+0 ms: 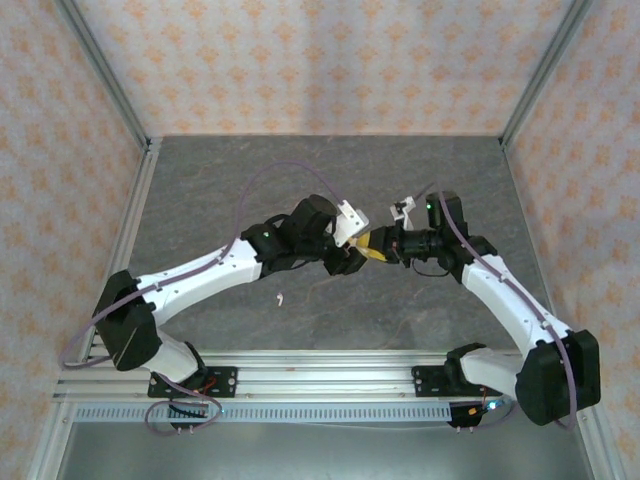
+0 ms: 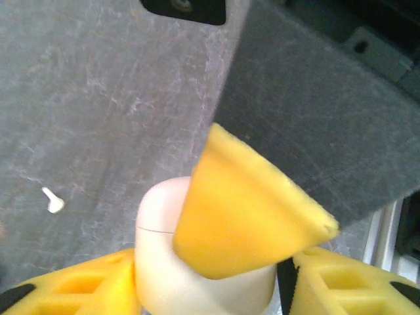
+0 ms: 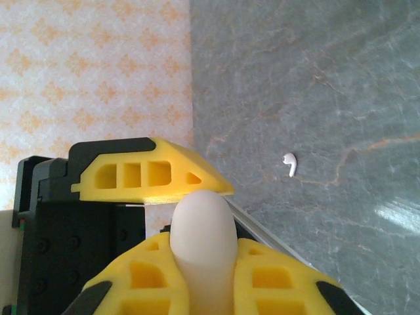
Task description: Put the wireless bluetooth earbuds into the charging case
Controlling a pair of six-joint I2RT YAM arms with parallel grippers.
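The white charging case [image 3: 202, 226] is held in mid-air over the middle of the table, its lid down. My right gripper [image 3: 203, 279] is shut on the case, one yellow finger on each side. In the left wrist view the case [image 2: 161, 262] stands between the fingers of my left gripper [image 2: 213, 292]. That gripper is open, with a dark gap on the right side. A right finger [image 2: 249, 210] lies across the case. From above, the left gripper [image 1: 350, 252] and the right gripper [image 1: 380, 250] meet tip to tip. One white earbud [image 1: 281, 297] lies on the table; it also shows in both wrist views [image 2: 52, 201] [image 3: 289, 164].
The grey stone-patterned table [image 1: 220, 190] is walled by patterned panels on three sides. An aluminium rail [image 1: 330, 365] with both arm bases runs along the near edge. The left arm's cable loops over the middle.
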